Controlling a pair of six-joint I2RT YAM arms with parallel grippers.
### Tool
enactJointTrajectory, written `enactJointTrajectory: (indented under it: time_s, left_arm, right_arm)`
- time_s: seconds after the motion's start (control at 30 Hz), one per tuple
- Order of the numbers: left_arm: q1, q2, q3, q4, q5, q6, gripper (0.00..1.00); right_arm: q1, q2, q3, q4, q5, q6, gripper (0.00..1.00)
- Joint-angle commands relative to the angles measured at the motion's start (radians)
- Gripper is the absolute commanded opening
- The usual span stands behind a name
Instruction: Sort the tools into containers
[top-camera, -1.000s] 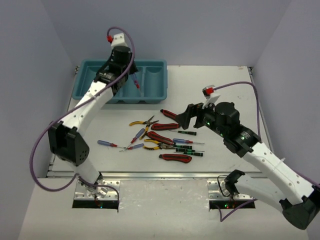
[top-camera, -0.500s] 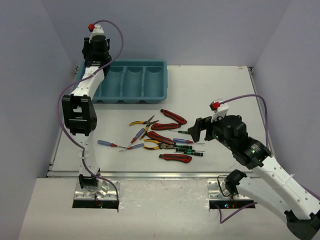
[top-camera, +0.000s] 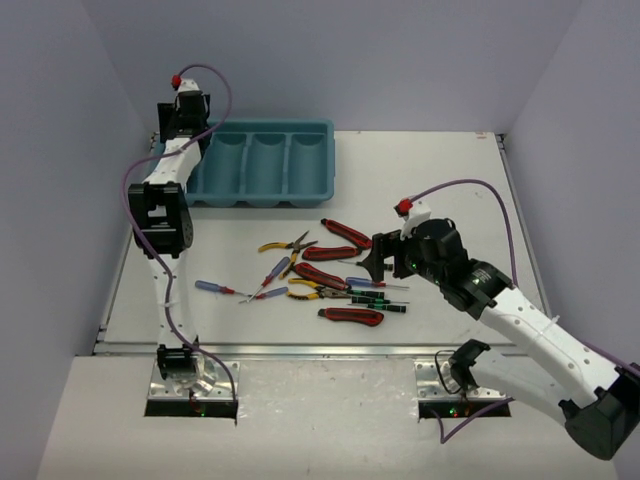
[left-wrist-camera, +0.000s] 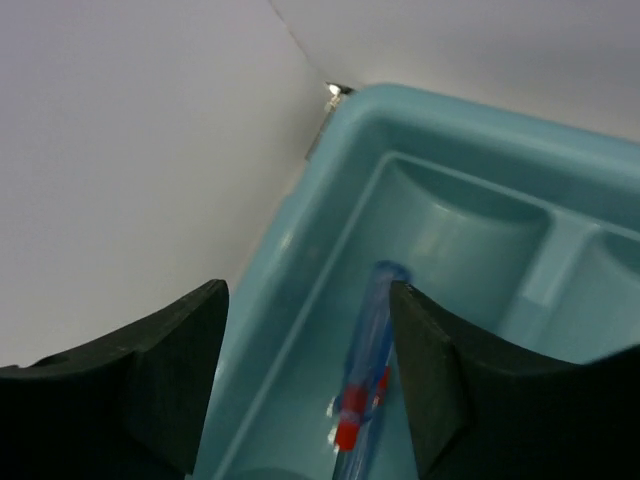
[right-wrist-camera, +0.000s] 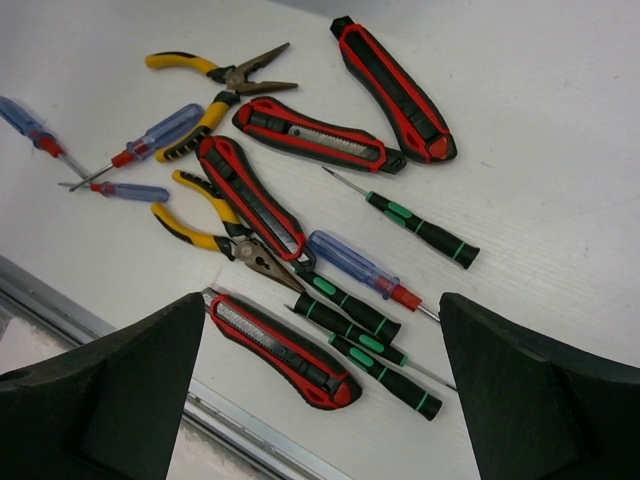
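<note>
Top and wrist views of a two-arm sort. The left hand (left-wrist-camera: 308, 300) reached over the 11 o'clock corner of the worktop (top-camera: 450, 170), its fingers apart on either side of a blue-and-red screwdriver (left-wrist-camera: 365, 370). The screwdriver sat in the 9 o'clock-most compartment of the teal tray (top-camera: 326, 165), just beside the right-side finger; whether the two touched could not be told. The right hand (right-wrist-camera: 320, 305) hovered with its fingers spread wide and nothing between them. It stood at the 3 o'clock edge of the unsorted heap near the worktop's 6 o'clock edge. The heap included utility knives (right-wrist-camera: 395, 90), yellow-handled pliers (right-wrist-camera: 215, 70), precision screwdrivers (right-wrist-camera: 420, 230) and another blue-handled screwdriver (right-wrist-camera: 355, 265). Two hazards were judged likely. A careless lift of the left hand could catch the handle and drag the screwdriver back over the tray wall. A descent into the heap, where tools lay touching and crossed, could pinch two kinds together or scatter their neighbours.
</note>
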Motion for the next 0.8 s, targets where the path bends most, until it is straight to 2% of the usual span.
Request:
enactJointTrajectory:
  time_s: [0.0,0.03,0.07,0.1,0.17,0.27,0.3,0.37,0.43,0.5,0.6,0.67,0.77]
  left_arm:
    - [-0.002,-0.04,0.112,-0.082,0.055,-0.105,0.69]
    - [-0.007,-0.066,0.136,-0.108,0.07,-0.138,0.8]
    - [-0.008,-0.087,0.153,-0.124,0.073,-0.141,0.83]
    - [-0.013,-0.114,0.166,-0.14,0.073,-0.161,0.99]
    - [-0.033,-0.233,0.201,-0.189,0.096,-0.192,1.0]
    - [-0.047,-0.419,0.138,-0.281,0.128,-0.386,1.0]
    - [-0.046,-0.526,0.072,-0.313,0.174,-0.487,1.0]
    - [-0.047,-0.754,-0.172,-0.269,0.328,-0.592,1.0]
    - [-0.049,-0.987,-0.488,-0.13,0.493,-0.687,1.0]
    - [-0.055,-1.176,-0.77,-0.023,0.566,-0.749,1.0]
    - [-0.057,-1.312,-1.005,0.004,0.642,-0.758,1.0]
    - [-0.06,-1.343,-1.062,-0.015,0.687,-0.746,1.0]
    - [-0.061,-1.385,-1.138,-0.062,0.845,-0.756,1.0]
  right_arm:
    - [0.001,0.057,0.035,0.061,0.03,0.013,0.99]
    - [0.0,0.09,0.044,0.062,0.043,0.012,0.99]
    - [-0.001,0.092,0.049,0.063,0.05,0.009,0.99]
    - [0.0,0.108,0.055,0.061,0.063,0.007,0.99]
    - [0.0,0.166,0.073,0.062,0.106,-0.003,0.99]
    - [-0.002,0.238,0.079,0.096,0.135,-0.112,0.99]
    - [-0.002,0.28,0.086,0.106,0.128,-0.182,0.99]
    - [-0.002,0.368,0.118,0.091,0.091,-0.329,0.97]
    - [-0.003,0.464,0.165,0.034,0.063,-0.455,0.86]
    - [-0.003,0.523,0.211,-0.015,0.074,-0.528,0.79]
    - [-0.003,0.601,0.24,-0.056,-0.019,-0.631,0.74]
    - [-0.003,0.645,0.252,-0.076,-0.062,-0.661,0.7]
    - [-0.003,0.702,0.287,-0.128,-0.145,-0.691,0.55]
